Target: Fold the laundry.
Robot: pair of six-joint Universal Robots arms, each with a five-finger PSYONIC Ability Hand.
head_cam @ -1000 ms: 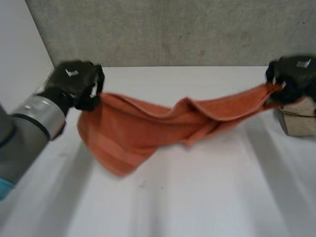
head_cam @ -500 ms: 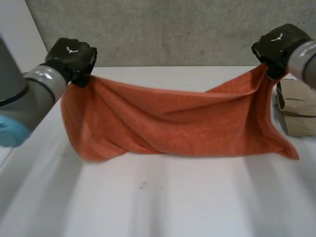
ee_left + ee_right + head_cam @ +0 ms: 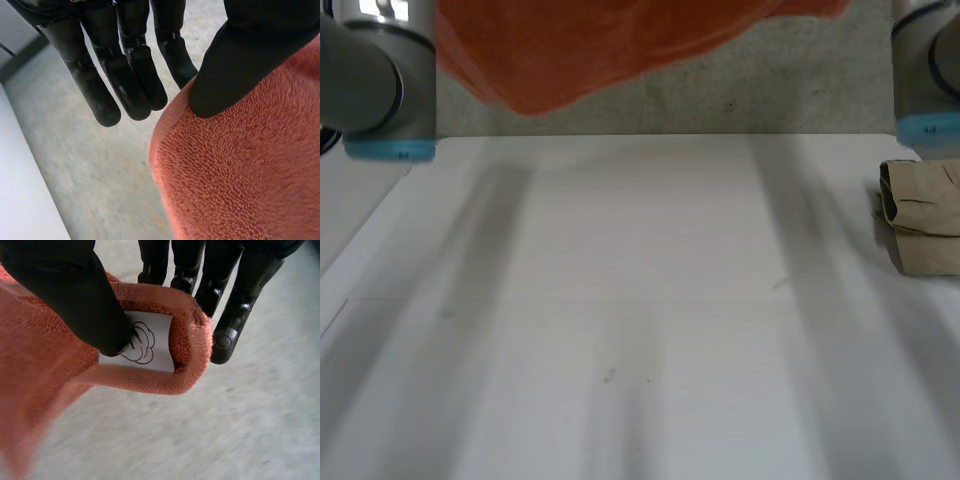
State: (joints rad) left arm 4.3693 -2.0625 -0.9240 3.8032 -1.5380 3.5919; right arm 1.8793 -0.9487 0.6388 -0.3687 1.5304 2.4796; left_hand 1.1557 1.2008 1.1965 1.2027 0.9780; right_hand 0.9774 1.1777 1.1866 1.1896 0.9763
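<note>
A: Surface: white table, grey concrete wall behind. The orange terry towel?

B: Lifted clear since a second ago; it now hangs between the raised hands. The left hand pinches an edge under its thumb. The right hand pinches the corner on its white label. Judged ready for laying flat.
</note>
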